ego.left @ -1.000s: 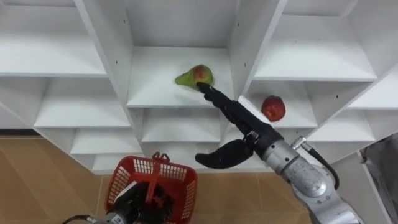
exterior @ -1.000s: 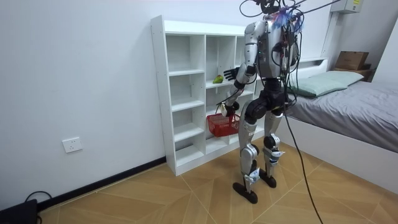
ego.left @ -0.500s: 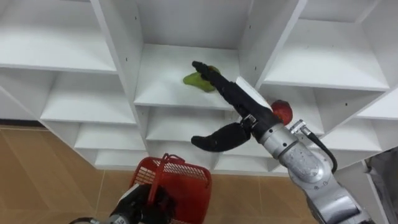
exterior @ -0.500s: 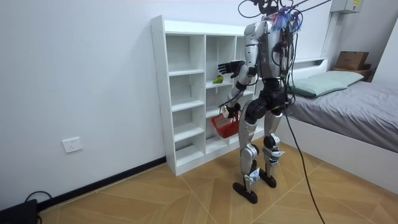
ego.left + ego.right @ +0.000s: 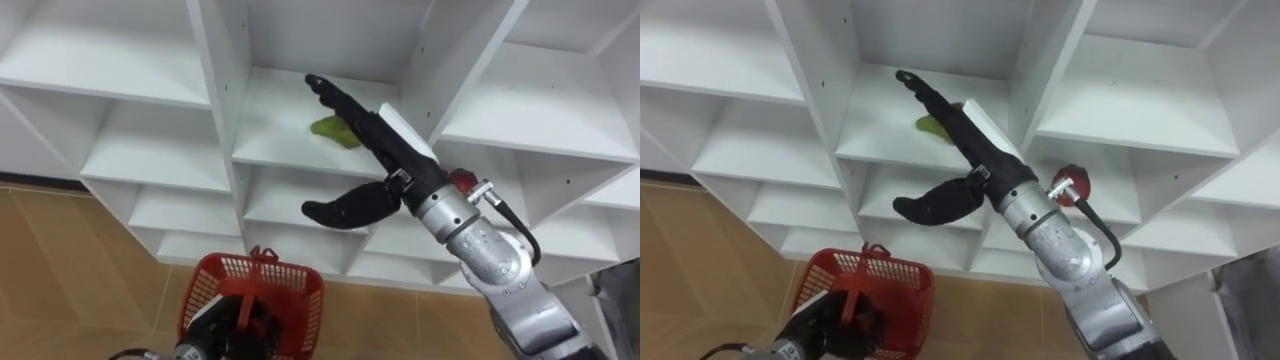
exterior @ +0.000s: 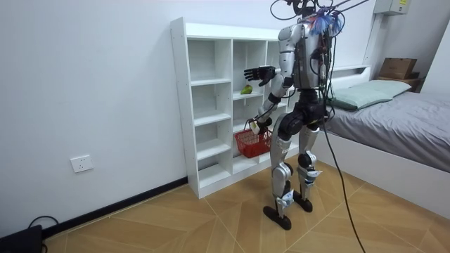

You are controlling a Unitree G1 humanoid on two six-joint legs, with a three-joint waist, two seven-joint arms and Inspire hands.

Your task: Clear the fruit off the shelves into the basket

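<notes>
White closet shelf (image 5: 272, 125) bears a green pear (image 5: 328, 128) just beside the wide-open right hand (image 5: 392, 157); likely firm, smooth: cup its belly.

Upper centre, the right hand's (image 5: 398, 163) fingers cover part of the green pear (image 5: 325, 127); its wrist hides most of the red apple (image 5: 462, 181). The bottom edge crops the red basket (image 5: 287, 296) and left hand (image 5: 214, 328).

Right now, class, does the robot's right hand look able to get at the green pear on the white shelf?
Probably yes. The open right hand stretches toward the white shelf compartment, fingers straight, close by the green pear, nothing between them. The left hand holds the red plastic basket.
</notes>
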